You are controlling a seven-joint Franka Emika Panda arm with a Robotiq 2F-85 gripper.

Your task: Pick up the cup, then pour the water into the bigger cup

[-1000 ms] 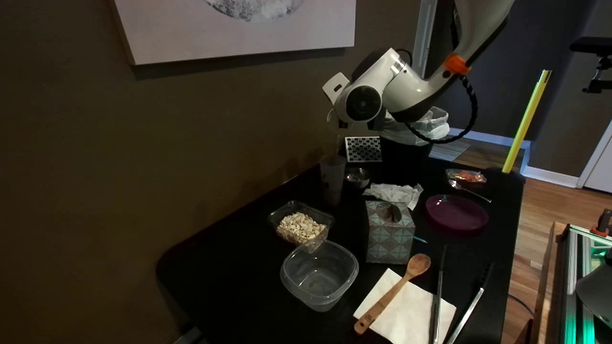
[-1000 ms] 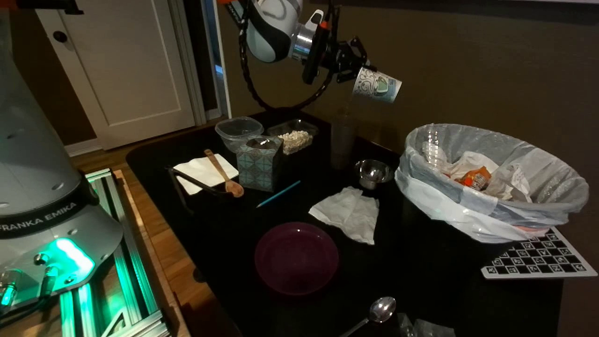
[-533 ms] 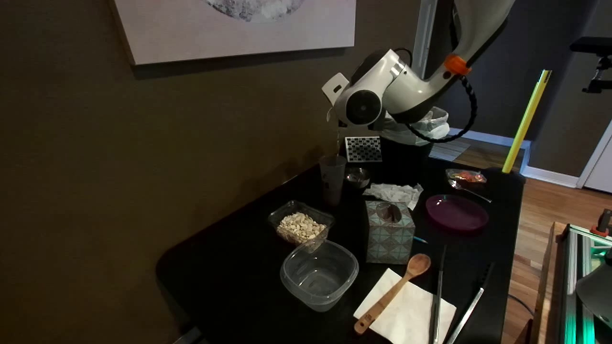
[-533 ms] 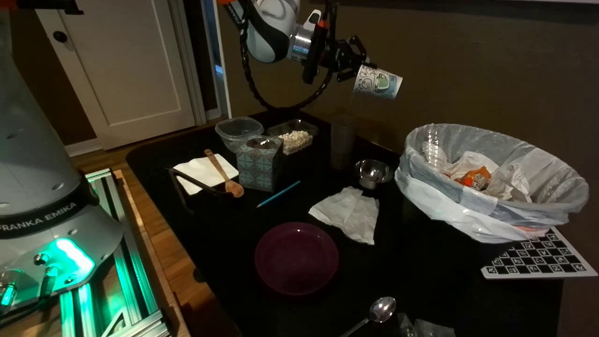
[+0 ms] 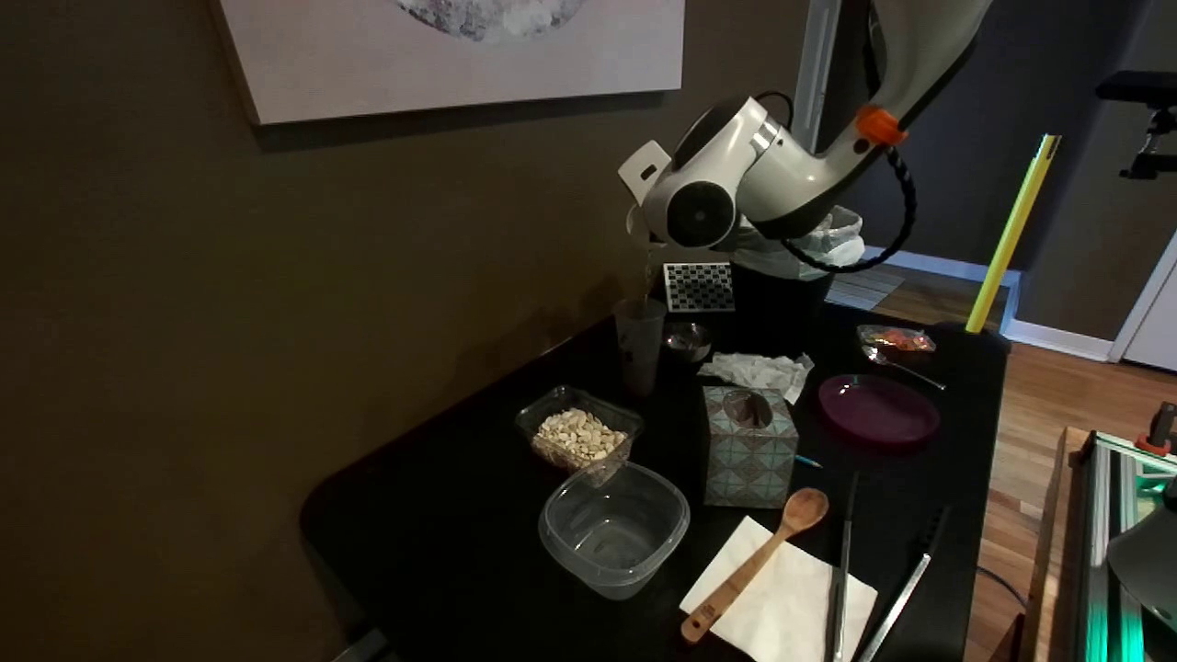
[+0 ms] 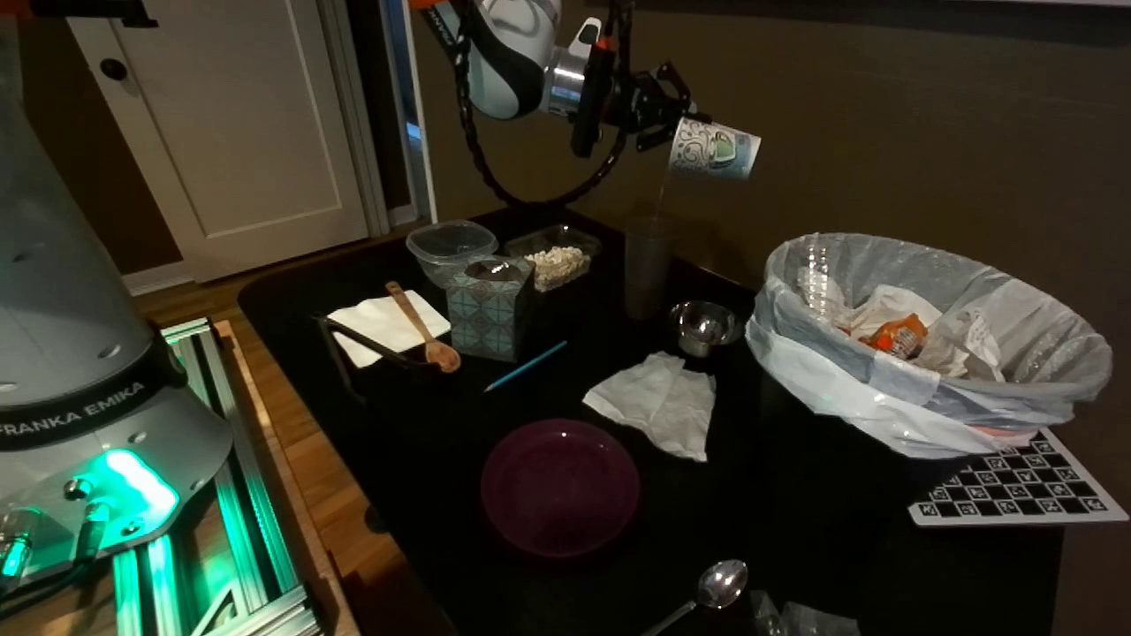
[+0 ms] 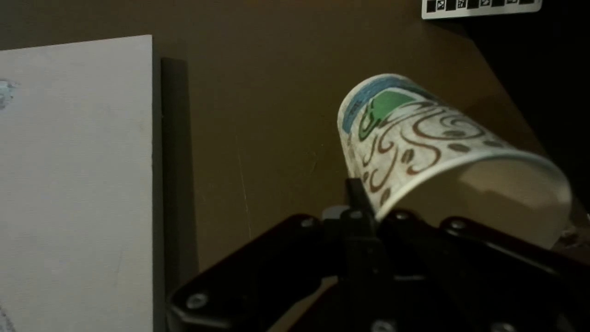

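The cup point(image 6: 717, 150), a white paper cup with a printed pattern, lies nearly on its side in the air, mouth towards the arm. My gripper point(image 6: 693, 120) is shut on its wall at the rim. In the wrist view the cup point(image 7: 410, 133) shows its open mouth, and the gripper point(image 7: 371, 210) pinches the rim's near edge. The bigger cup point(image 6: 647, 269), a dark grey see-through tumbler, stands upright below; it also shows in an exterior view point(image 5: 640, 348). A thin water stream point(image 6: 661, 196) falls from the cup's mouth to the tumbler's top. The tumbler's fill level is hard to tell.
A metal bowl point(image 6: 704, 327) stands close beside the tumbler. The lined trash bin point(image 6: 928, 344) is beyond it. A tissue box point(image 6: 489, 309), a tray of pale pieces point(image 6: 557, 263), a clear tub point(image 5: 613, 529) and a purple plate point(image 6: 560, 488) are on the black table. The wall is close behind.
The cup has tilted a little further, its base rising. The water stream shows more clearly now. The arm has shifted only slightly; the tumbler has not moved.
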